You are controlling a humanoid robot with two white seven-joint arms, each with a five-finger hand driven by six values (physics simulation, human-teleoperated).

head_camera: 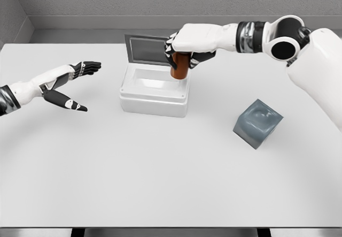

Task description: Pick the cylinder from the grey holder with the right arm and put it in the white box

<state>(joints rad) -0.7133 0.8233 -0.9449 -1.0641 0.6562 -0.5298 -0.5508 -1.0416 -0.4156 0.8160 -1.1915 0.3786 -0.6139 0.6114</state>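
Observation:
My right hand (184, 52) is shut on an orange-brown cylinder (179, 67), held upright over the right rear part of the white box (154, 102). The cylinder's lower end hangs at about the box's rim. The box is open, its grey-lined lid (145, 50) standing up at the back. The grey holder (257, 123) sits tilted on the table to the right, with nothing in it. My left hand (75, 82) hovers open at the left of the table, fingers stretched out.
The white table (160, 183) stretches under everything, with a grey wall behind it. My right arm (278, 39) reaches in from the upper right, passing above the grey holder.

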